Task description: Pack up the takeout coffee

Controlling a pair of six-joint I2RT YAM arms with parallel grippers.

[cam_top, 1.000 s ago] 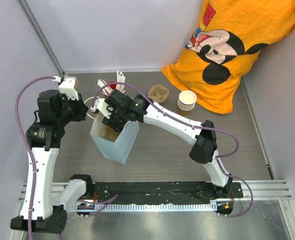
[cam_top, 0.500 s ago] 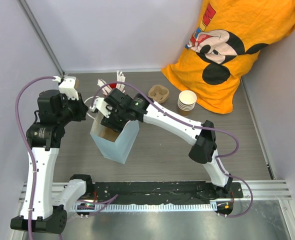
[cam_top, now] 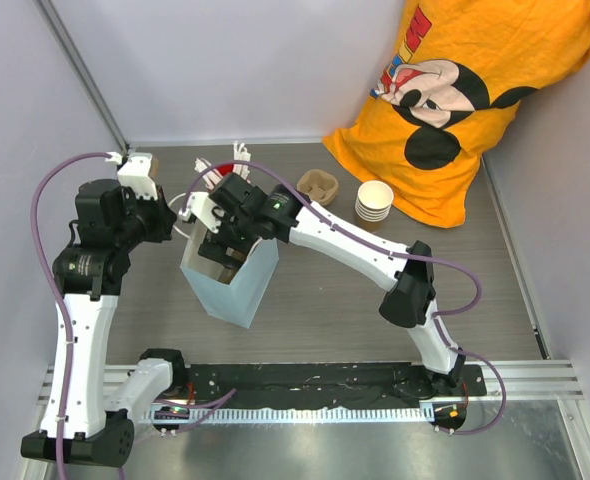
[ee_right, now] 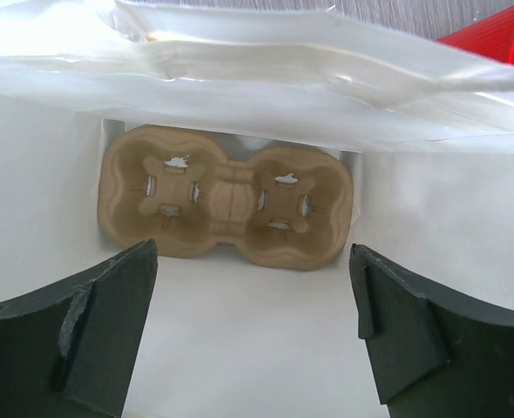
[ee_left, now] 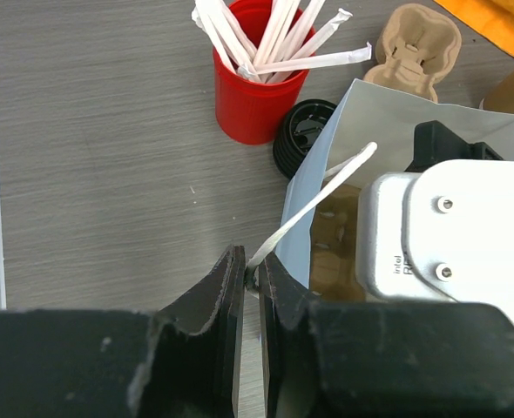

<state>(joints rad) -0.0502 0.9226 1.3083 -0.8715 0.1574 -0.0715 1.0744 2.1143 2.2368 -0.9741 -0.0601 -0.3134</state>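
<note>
Brown kraft takeout coffee cups (cam_top: 375,203), white inside, stand stacked and lidless at the back right. Black round lids (ee_left: 302,139) lie beside the red cup. A light blue paper bag (cam_top: 231,288) stands upright in the middle. My left gripper (ee_left: 257,272) is shut on the bag's thin white handle (ee_left: 314,205), at the bag's left rim (cam_top: 181,226). My right gripper (ee_right: 253,261) is open in the bag's mouth (cam_top: 225,240), with nothing between its fingers. Below it a pulp cup-carrier tray (ee_right: 226,205) lies on the bag's floor.
A red cup of white wrapped sticks (ee_left: 257,83) stands behind the bag. A second pulp carrier tray (cam_top: 317,186) lies on the table near the cup stack. An orange printed shirt (cam_top: 465,100) covers the back right corner. Walls close in on the left and right.
My right gripper has opened wide at the bag's mouth and its wrist has shifted slightly back. The left gripper keeps its hold on the handle.
</note>
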